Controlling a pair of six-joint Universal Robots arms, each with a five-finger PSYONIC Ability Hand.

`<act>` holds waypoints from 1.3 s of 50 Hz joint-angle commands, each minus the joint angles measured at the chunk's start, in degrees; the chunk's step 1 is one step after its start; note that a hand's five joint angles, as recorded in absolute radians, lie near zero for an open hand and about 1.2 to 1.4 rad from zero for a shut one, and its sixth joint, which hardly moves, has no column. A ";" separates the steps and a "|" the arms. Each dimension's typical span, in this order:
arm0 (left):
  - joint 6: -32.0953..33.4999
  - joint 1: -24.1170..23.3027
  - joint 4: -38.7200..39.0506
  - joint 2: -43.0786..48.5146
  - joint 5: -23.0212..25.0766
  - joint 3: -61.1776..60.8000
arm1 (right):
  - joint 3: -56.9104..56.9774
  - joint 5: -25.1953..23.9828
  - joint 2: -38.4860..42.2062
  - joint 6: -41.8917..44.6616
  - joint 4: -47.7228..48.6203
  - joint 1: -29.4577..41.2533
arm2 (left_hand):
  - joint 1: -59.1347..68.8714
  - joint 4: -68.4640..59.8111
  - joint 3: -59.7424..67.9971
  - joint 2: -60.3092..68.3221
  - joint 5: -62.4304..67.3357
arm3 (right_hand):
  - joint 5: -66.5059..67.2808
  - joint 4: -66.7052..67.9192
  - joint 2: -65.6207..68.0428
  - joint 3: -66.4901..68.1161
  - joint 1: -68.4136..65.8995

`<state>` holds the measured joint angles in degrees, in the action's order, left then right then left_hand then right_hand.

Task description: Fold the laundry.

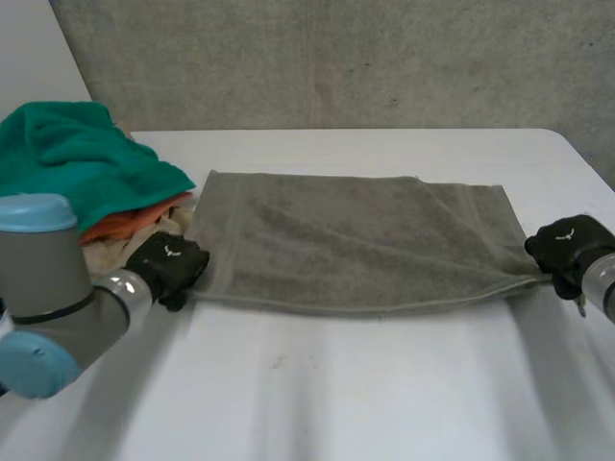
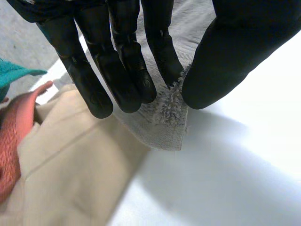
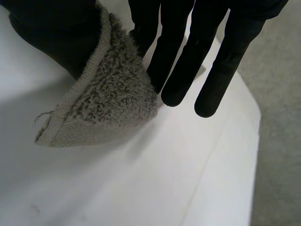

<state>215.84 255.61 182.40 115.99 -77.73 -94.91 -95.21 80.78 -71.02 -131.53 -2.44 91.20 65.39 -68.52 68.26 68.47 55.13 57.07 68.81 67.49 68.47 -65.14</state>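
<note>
Evidently the fold is at its grasp stage. The grey towel lies spread on the white table, stretched between the two hands, and each hand has one of its near corners.

The left hand pinches its corner between the thumb and straight fingers, with the woven hem hanging just past the fingertips. The right hand pinches the opposite near corner the same way. The terry is bunched against its thumb and the hem pokes out beyond it.

The waiting pile sits just beside the left hand, on its outer side. A beige cloth lies under the fingertips, an orange cloth is next to that, and a teal towel is farther off.

The next move, I judge, is to raise both corners together and carry them across to the towel's far edge. The hands will need to travel level and in step so the near edge stays straight. Both pinches have to hold through the lift, and the left corner should clear the beige cloth as it rises.
</note>
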 commanded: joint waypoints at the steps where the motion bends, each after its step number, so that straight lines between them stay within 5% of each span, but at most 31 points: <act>1: 3.69 -1.43 -17.83 -15.42 -0.32 -10.28 | -2.78 -4.75 -7.47 17.33 -13.80 -6.98 | 14.61 -11.48 11.74 11.53 14.87 | 12.93 11.19 12.51 11.53 -14.86; 7: 8.80 -3.27 -27.09 -16.93 -0.85 -14.69 | -6.13 -5.90 -7.82 32.90 -22.95 -14.46 | 14.61 -11.48 11.74 11.53 14.87 | 12.93 11.19 12.51 11.53 -14.86; 16: 7.32 -5.74 -17.44 -9.83 -2.69 -6.89 | -1.57 -7.39 0.33 23.18 -9.90 -10.36 | 14.61 -11.48 11.74 11.53 14.87 | 12.93 11.19 12.51 11.53 -14.86; 24: 0.72 -10.12 -6.63 2.55 -9.89 10.06 | 4.58 -4.15 8.25 14.55 0.41 -6.39 | 14.61 -11.48 11.74 11.53 14.87 | 12.93 11.19 12.51 11.53 -14.86; 36: 1.07 -12.86 7.61 17.85 -13.50 26.60 | 15.57 -0.98 18.71 13.75 11.40 -2.43 | 14.61 -11.48 11.74 11.53 14.87 | 12.93 11.19 12.51 11.53 -14.86; 48: 4.76 -13.21 13.16 26.39 -17.46 36.02 | 22.70 2.01 27.24 13.31 24.48 -0.85 | 14.61 -11.48 11.74 11.53 14.87 | 12.93 11.19 12.51 11.53 -14.86; 49: 4.85 -13.30 13.77 26.92 -16.94 36.28 | 22.78 2.10 27.42 13.23 25.46 -0.76 | 14.61 -11.48 11.74 11.53 14.87 | 9.50 7.75 9.07 8.09 -11.42; 50: 4.85 -13.38 14.21 27.01 -16.67 36.20 | 22.87 2.27 27.60 13.14 26.43 -0.67 | 14.61 -11.48 11.74 11.53 14.87 | -7.36 -9.10 -7.79 -8.77 5.43; 51: 4.85 -13.47 14.65 27.01 -16.41 36.28 | 22.87 2.45 27.77 12.70 28.26 -0.41 | 8.13 -5.01 5.27 5.06 8.40 | -45.33 -47.08 -45.76 -46.74 43.40; 52: 4.76 -13.99 15.96 27.01 -15.80 36.20 | 22.87 2.54 27.77 12.18 29.06 -0.32 | -18.41 21.54 -21.27 -21.48 -18.14 | -57.07 -58.81 -57.49 -58.47 55.14; 56: 4.76 -14.79 18.69 26.49 -16.49 36.20 | 22.52 3.33 26.72 5.60 31.62 -0.06 | -55.39 58.52 -58.26 -58.47 -55.13 | -57.07 -58.81 -57.49 -58.47 55.14; 65: 4.41 -15.76 19.31 16.74 -19.31 27.15 | 18.13 -0.70 12.67 -5.93 21.98 -1.55 | -54.17 57.30 -57.04 -57.24 -53.90 | -57.07 -58.81 -57.49 -58.47 55.14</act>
<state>220.58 240.25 201.26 138.82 -95.80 -61.25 -74.13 83.23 -49.55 -132.15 27.55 90.63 12.33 -12.55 13.01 12.73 2.81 2.67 12.63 12.35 12.47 -13.52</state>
